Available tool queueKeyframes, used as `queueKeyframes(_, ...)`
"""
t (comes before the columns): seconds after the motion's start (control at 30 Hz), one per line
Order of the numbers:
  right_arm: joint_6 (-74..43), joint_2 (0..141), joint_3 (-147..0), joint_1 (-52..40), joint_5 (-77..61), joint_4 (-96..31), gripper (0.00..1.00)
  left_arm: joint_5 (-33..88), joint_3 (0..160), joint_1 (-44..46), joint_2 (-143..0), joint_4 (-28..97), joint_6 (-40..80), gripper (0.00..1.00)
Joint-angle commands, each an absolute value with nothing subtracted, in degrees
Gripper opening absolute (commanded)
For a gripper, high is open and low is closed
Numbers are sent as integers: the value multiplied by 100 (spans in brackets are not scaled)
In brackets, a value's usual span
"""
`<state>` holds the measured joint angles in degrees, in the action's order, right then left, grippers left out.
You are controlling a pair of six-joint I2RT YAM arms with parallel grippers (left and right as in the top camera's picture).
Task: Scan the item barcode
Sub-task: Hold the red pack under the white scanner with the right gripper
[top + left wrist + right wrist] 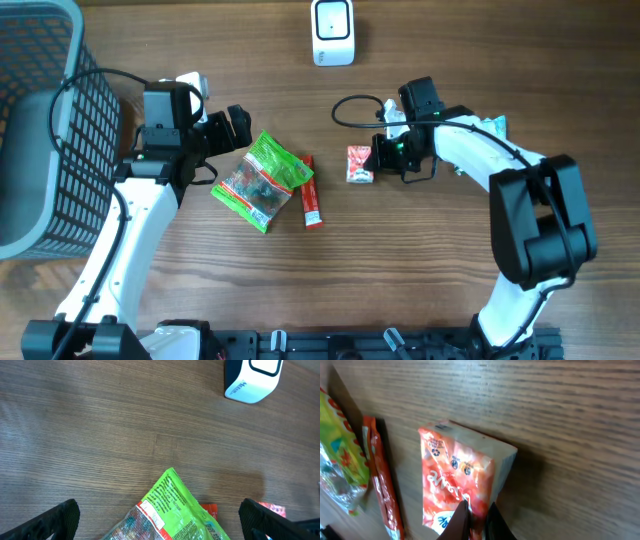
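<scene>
Black fingers of the left pincer fill the bottom corners of its wrist view. They are spread as wide as they go and hold nothing. A grey mesh basket stands well off to that pincer's left, at the edge of the wooden bench. Just ahead of the spread fingers lies a green snack bag, flat on the wood, and one corner of it reaches in between them. A thin red sachet lies just beyond the bag, touching its far edge. The white scanner stands well apart from both pincers, far ahead of the left one and off to its right.

The red pack rests on the bench between the sachet and the right pincer. It sits directly in front of the tips, with its printed face up. That pincer is squeezed almost fully together, and in its wrist view the tips seem to nip the pack's near edge.
</scene>
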<state>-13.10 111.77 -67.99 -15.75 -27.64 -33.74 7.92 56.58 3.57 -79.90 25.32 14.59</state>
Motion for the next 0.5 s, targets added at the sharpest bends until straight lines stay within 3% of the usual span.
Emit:
queueKeyframes(0.0,-1063,10309,-6919,-1546,-2294,-3465,5,760,5688,320,-7940,2517,1369,100)
queueKeyframes(0.23,-1406,8608,-7081,-1544,-1559,-3929,4,760,5688,320,-7940,2517,1369,100)
queueKeyframes(0.47,-1328,8691,-10132,-1546,-56,-6731,5,760,5688,320,-7940,2517,1369,100)
